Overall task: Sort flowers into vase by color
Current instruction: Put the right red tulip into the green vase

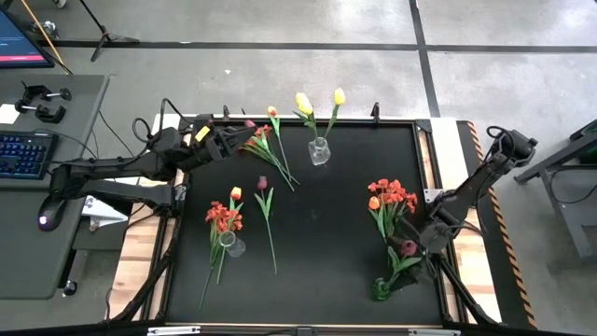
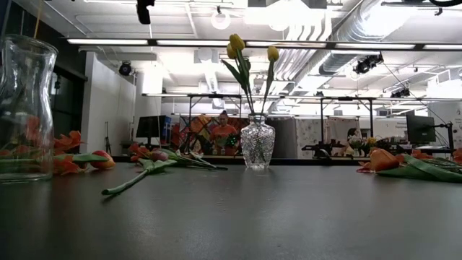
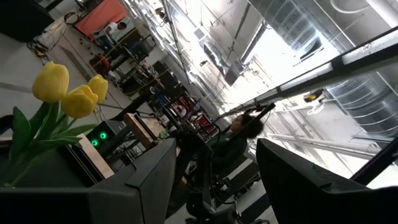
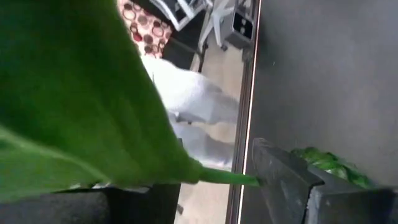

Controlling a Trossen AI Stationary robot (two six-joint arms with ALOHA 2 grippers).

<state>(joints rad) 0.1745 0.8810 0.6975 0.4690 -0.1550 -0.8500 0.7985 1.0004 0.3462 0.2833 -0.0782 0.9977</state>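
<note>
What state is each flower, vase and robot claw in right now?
Clear vase: upright, holds yellow tulips.
Second vase: upright, orange-red tulips in it.
Maroon tulip: lying loose.
Orange-red bunch: lying loose.
Left gripper: open, empty, beside loose tulips.
Right gripper: open around green-stemmed flower.

I take the vase [image 1: 319,151] at the table's [image 1: 317,271] far edge as landmark — a loose bunch [image 1: 266,142] lies to its left, another bunch [image 1: 390,198] nearer and right, a second vase [image 1: 232,245] nearer-left.
</note>
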